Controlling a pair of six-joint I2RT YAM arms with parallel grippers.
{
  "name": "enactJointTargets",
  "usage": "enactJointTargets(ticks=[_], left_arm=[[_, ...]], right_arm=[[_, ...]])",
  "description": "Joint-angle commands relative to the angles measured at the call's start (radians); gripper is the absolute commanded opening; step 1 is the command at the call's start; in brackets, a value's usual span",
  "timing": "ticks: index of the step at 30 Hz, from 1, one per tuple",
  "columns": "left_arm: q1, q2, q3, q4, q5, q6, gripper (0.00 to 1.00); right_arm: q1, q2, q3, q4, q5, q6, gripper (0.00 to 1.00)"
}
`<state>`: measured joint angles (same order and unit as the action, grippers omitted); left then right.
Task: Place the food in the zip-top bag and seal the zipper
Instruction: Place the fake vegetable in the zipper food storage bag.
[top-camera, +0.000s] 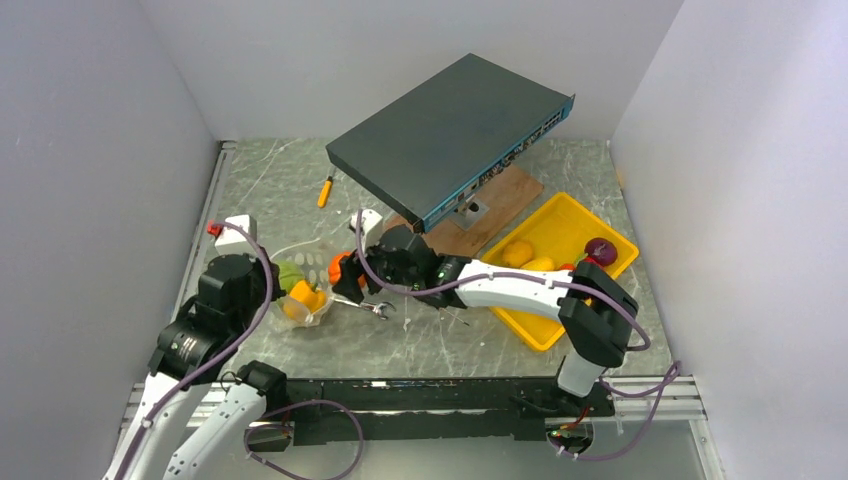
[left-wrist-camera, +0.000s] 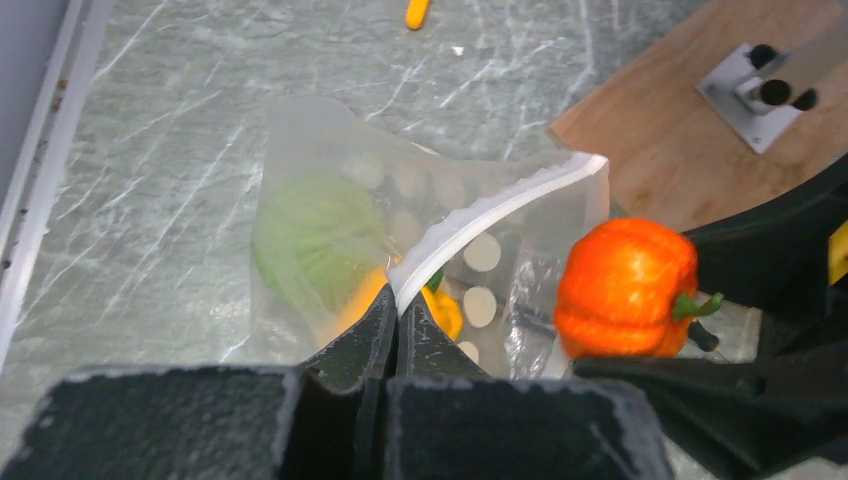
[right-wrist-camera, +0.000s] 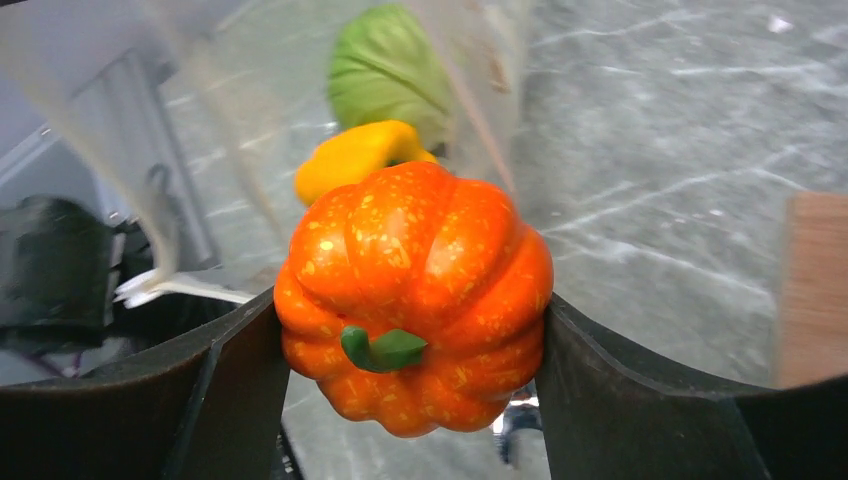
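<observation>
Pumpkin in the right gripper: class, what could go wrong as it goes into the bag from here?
1. The left gripper pinches the zipper at one spot only, so the mouth of the zip-top bag may sag; the pumpkin in the right gripper could catch on the strip and shove the bag away.
2. The cabbage and yellow pepper already lie inside, the pepper near the mouth; the pumpkin may sit too shallow for sealing.

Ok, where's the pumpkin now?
Left of centre in the top view, the pumpkin is in the right gripper, outside the mouth of the zip-top bag holding cabbage and yellow pepper.
</observation>
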<state>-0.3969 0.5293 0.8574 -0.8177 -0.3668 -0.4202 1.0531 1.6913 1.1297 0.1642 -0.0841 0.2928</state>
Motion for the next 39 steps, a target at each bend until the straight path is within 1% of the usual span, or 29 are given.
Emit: enactJointTargets(ticks=[1,3,4,5,6,7,9,11,13,16,18,22,26,27,31,34,35,36,37,38,39], left_arm=[[0.003,-0.064,-0.048,0.066,0.111,0.039,0.00],[0.001,-0.083,-0.087,0.077,0.158,0.061,0.00],[0.001,-0.084,-0.076,0.049,0.139,0.047,0.00],[0.001,-0.084,-0.056,0.020,0.124,0.030,0.00],[0.001,-0.081,-0.041,0.010,0.134,0.037,0.00],[0.001,-0.079,-0.034,0.008,0.152,0.072,0.00],[0.001,-0.076,-0.040,0.019,0.190,0.105,0.00],[0.001,-0.082,-0.060,0.046,0.234,0.122,0.00],[0.001,-0.097,-0.066,0.055,0.232,0.116,0.00],[0.002,-0.149,-0.076,0.044,0.172,0.097,0.00],[0.001,-0.192,-0.083,0.052,0.159,0.092,0.00],[0.001,-0.255,-0.086,0.059,0.172,0.096,0.00],[0.002,-0.292,-0.094,0.062,0.155,0.091,0.00],[0.001,-0.294,-0.095,0.064,0.149,0.090,0.00],[0.002,-0.293,-0.081,0.041,0.136,0.081,0.00],[0.001,-0.309,-0.083,0.041,0.126,0.078,0.00],[0.001,-0.312,-0.083,0.039,0.120,0.076,0.00],[0.001,-0.317,-0.084,0.040,0.116,0.074,0.00],[0.001,-0.322,-0.084,0.040,0.112,0.072,0.00],[0.001,-0.324,-0.084,0.040,0.108,0.072,0.00],[0.001,-0.326,-0.084,0.040,0.104,0.071,0.00]], right_arm=[[0.092,-0.030,-0.004,0.048,-0.061,-0.050,0.01],[0.130,-0.026,-0.004,0.075,0.006,-0.035,0.00],[0.146,-0.022,0.017,0.049,0.024,-0.039,0.00],[0.170,-0.021,0.064,-0.019,0.061,-0.052,0.00],[0.200,-0.028,0.104,-0.078,0.103,-0.061,0.00],[0.220,-0.043,0.118,-0.096,0.124,-0.066,0.00],[0.235,-0.063,0.117,-0.097,0.131,-0.061,0.00],[0.241,-0.055,0.162,-0.151,0.176,-0.069,0.00],[0.245,-0.057,0.191,-0.213,0.214,-0.075,0.00],[0.244,-0.095,0.150,-0.104,0.229,-0.072,0.00],[0.244,-0.082,0.150,-0.046,0.236,-0.081,0.00],[0.244,0.010,0.206,0.008,0.273,-0.116,0.00],[0.243,0.097,0.281,0.047,0.317,-0.190,0.00],[0.244,0.117,0.297,0.055,0.330,-0.202,0.03],[0.245,0.176,0.335,0.087,0.344,-0.222,0.20],[0.245,0.193,0.323,0.112,0.330,-0.198,0.37],[0.245,0.193,0.317,0.121,0.324,-0.192,0.45],[0.245,0.190,0.308,0.131,0.324,-0.190,0.59],[0.245,0.189,0.302,0.142,0.331,-0.187,0.66],[0.244,0.190,0.300,0.148,0.349,-0.186,0.81],[0.245,0.197,0.308,0.139,0.370,-0.186,0.90]])
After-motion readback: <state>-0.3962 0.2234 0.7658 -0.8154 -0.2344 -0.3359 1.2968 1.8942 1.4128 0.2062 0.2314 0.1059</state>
